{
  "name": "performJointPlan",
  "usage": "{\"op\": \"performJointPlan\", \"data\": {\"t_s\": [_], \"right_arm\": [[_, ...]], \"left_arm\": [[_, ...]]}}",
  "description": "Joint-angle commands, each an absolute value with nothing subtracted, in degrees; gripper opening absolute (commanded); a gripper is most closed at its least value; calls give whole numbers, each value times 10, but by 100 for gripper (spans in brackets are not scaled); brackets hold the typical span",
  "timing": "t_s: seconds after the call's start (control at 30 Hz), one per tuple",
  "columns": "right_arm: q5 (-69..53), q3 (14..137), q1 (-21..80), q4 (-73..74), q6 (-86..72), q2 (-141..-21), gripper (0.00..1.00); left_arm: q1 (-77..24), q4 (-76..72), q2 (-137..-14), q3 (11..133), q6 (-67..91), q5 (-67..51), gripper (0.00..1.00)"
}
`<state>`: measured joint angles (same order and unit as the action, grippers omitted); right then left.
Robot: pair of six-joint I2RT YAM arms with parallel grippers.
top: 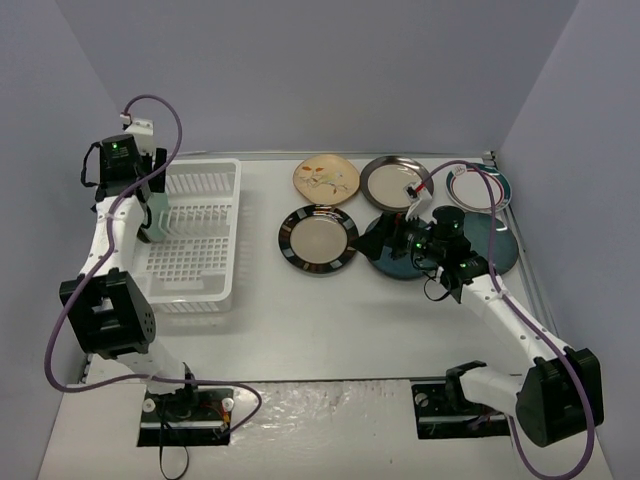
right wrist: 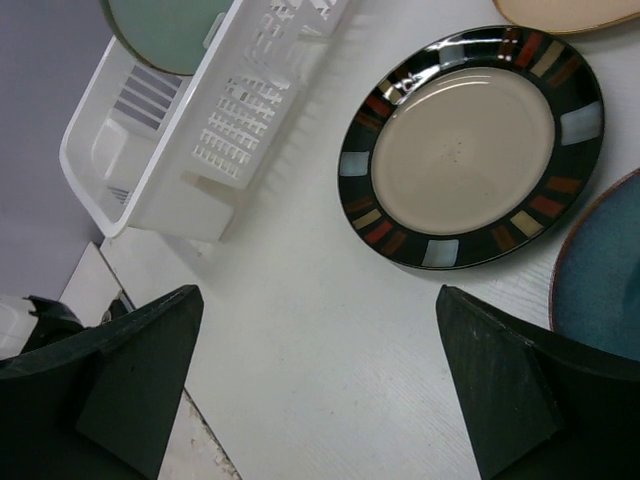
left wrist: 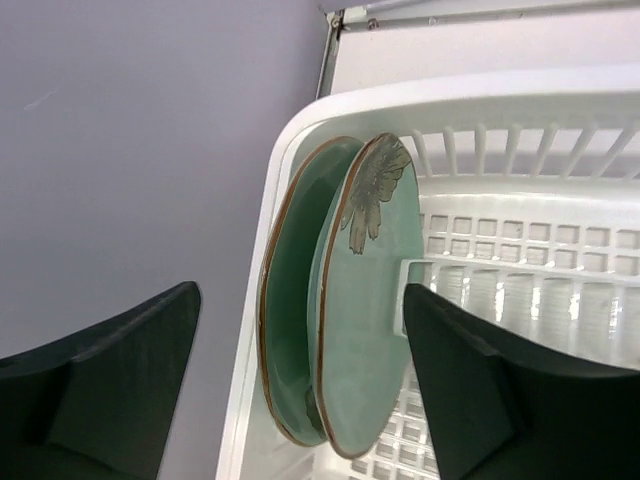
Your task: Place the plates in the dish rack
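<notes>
Teal plates (left wrist: 360,330) upright in dish rack (left wrist: 520,100); left tool (left wrist: 300,298) open astride them, right tool (right wrist: 318,295) open.

White tbl (top: 330,330), plain grey-lilac walls (top: 330,70) L, R & rear, soft even light

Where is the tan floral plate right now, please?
In the top view, the tan floral plate lies flat near the far edge of the table, right of the dish rack, between it and a dark-rimmed beige plate.
</notes>
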<state>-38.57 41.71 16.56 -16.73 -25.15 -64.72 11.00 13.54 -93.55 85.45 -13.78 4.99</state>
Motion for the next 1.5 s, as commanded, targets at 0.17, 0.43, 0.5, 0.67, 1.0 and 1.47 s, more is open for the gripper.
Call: {"op": "performJointPlan", "data": {"t_s": [0.17,0.43,0.5,0.67,1.0,1.47], "right_arm": [[-203,378,156,-149,-300,-612,100],[-123,322,62,-126,-380,-616,99],[-117,312,44,-127,-391,-625,99],[-133,287,-6,-149,-418,-649,96],[-180,223,-76,-258,-427,-704,93],[-234,175,-77,-494,-484,-886,88]], "left_arm": [[104,191,-803,895,59,-12,97],[79,207,-708,813,190,-157,97],[56,192,-680,777,196,-175,97],[-2,195,-645,727,179,-184,97],[-44,189,-615,673,173,-194,97],[-49,188,-613,667,168,-190,97]]}}
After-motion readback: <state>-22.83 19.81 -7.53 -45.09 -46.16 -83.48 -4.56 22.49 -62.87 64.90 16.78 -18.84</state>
